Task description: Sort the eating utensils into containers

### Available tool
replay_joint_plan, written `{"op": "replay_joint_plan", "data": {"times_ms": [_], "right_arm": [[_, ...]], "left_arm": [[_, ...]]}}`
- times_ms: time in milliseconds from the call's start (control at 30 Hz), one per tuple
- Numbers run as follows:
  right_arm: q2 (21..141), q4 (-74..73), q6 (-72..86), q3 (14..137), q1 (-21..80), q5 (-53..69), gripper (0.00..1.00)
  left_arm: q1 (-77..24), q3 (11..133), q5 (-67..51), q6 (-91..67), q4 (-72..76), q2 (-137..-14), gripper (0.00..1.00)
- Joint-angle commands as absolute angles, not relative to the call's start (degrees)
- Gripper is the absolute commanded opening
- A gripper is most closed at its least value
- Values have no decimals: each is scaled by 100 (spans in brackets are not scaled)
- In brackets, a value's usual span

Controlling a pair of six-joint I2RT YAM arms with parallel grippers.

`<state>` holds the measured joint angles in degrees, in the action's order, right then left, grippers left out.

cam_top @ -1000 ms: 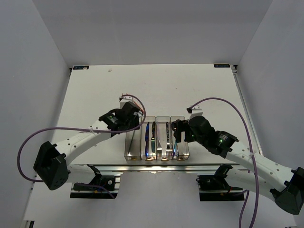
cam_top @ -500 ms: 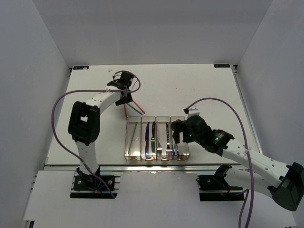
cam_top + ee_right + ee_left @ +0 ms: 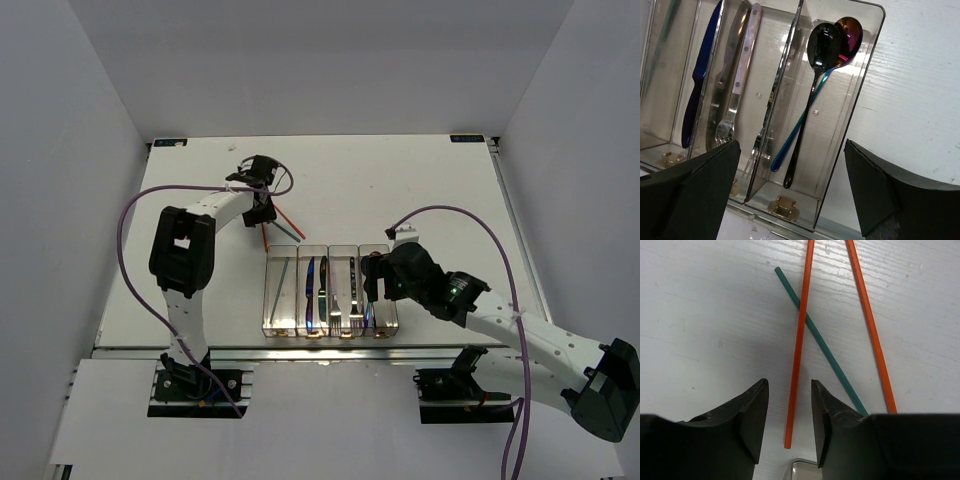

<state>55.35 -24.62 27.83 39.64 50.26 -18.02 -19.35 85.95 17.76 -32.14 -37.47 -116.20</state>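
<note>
Now, L pincer apart astride orange chopstick, R pincer wide apart over spoon bin.

A white table sits between plain grey walls.

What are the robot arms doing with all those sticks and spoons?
They are sorting cutlery into the clear bins. The left gripper is open over the loose chopsticks on the table, with one orange chopstick between its fingers, not gripped yet. The right gripper hangs open over the end bin, which holds two spoons. A blue knife and a fork already lie in the middle bins.
</note>
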Motion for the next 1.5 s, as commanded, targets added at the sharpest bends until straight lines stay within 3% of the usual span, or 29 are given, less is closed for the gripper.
{"op": "replay_joint_plan", "data": {"times_ms": [0, 267, 533, 1000, 1133, 1467], "right_arm": [[5572, -2259, 2681, 4184, 5018, -1863, 89], [5537, -2268, 2681, 4140, 5010, -1872, 89], [5528, -2250, 2698, 4113, 5010, -1890, 89], [5607, -2162, 2716, 3964, 5010, -1811, 89], [5625, -2171, 2768, 3964, 5010, -1959, 89], [5441, -2496, 2769, 4210, 4702, -2092, 89]], "left_arm": [[-1907, 8561, 1574, -3199, -3578, -11698, 49], [-1872, 8482, 1503, -3190, -3568, -11935, 38], [-1863, 8131, 1433, -3234, -3560, -11708, 0], [-1872, 8244, 2584, -3059, -3332, -10003, 0], [-1933, 8148, 1998, -2962, -3436, -9642, 0], [-3268, 7103, 1715, -3111, -3859, -8386, 0]]}}
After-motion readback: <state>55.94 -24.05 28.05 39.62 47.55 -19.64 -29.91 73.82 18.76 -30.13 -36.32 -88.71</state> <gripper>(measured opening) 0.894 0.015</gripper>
